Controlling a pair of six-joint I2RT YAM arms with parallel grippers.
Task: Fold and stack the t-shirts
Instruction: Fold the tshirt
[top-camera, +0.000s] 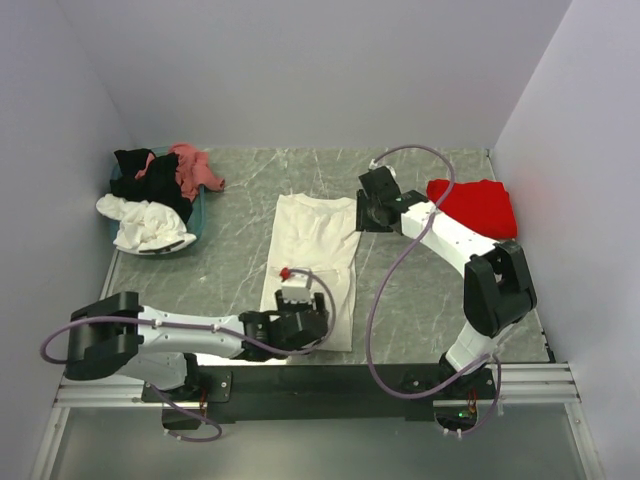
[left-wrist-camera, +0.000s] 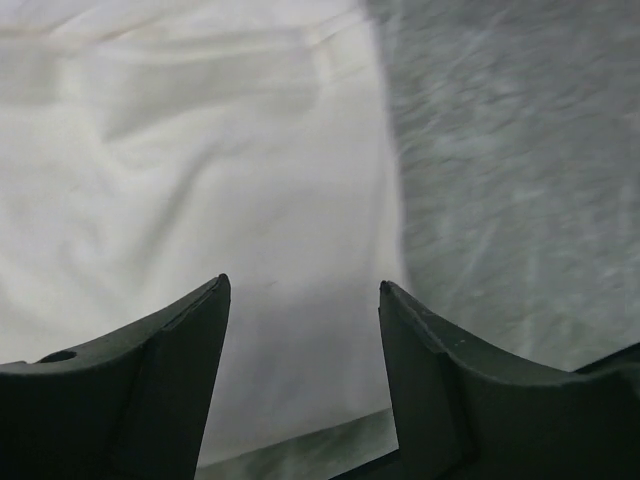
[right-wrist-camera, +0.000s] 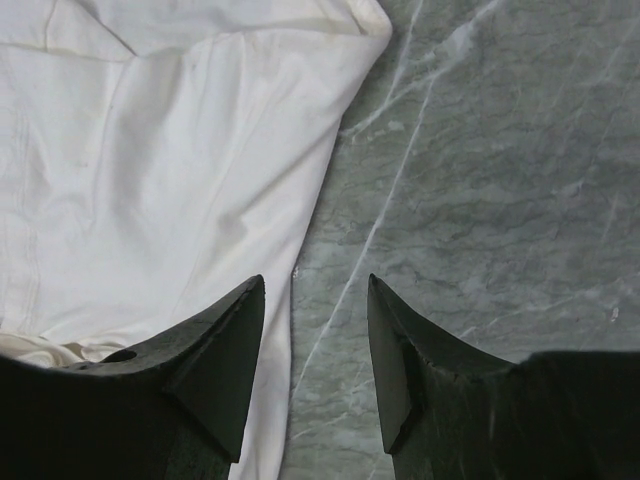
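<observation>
Three fill the basket (top-camera: 199, 220) left of the cream shirt (top-camera: 312, 240): black shirt (top-camera: 150, 176), pink shirt (top-camera: 192, 166), white shirt (top-camera: 145, 222). My left gripper (left-wrist-camera: 303, 285) and right gripper (right-wrist-camera: 315, 282) gape empty.

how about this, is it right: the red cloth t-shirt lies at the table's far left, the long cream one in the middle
No: the top external view shows the red cloth t-shirt at the far right of the grey marble table, not left. The long cream cloth t-shirt does lie in the middle.
</observation>
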